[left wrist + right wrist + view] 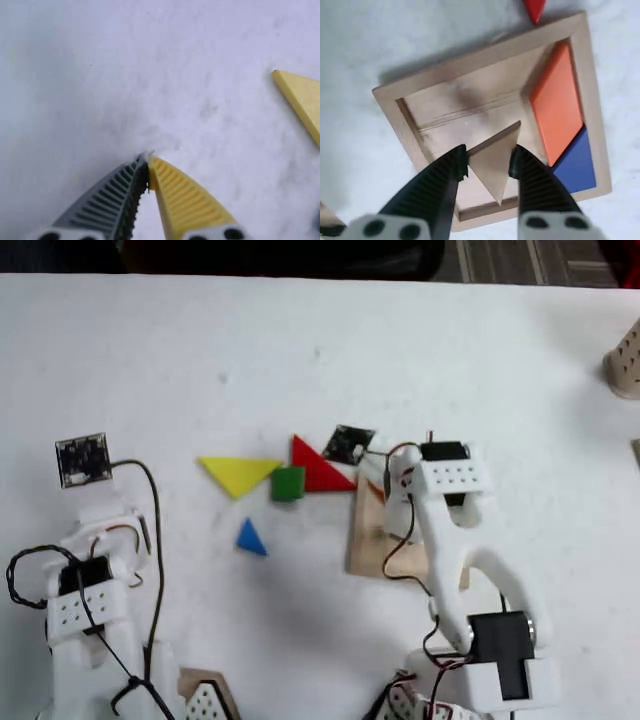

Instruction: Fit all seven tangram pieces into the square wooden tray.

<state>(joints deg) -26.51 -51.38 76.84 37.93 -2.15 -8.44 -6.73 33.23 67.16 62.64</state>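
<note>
Now | right tool (pixel 488 152) pinching wooden triangle (pixel 492 172) over tray (pixel 470 64) | left tool (pixel 148 160) pressed together

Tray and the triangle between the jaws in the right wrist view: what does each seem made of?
The tray looks like unpainted pale wood, matt; grain lines streak its floor. The triangle between the right gripper's jaws seems similar bare wood, equally tan, though its grain is faint.
</note>
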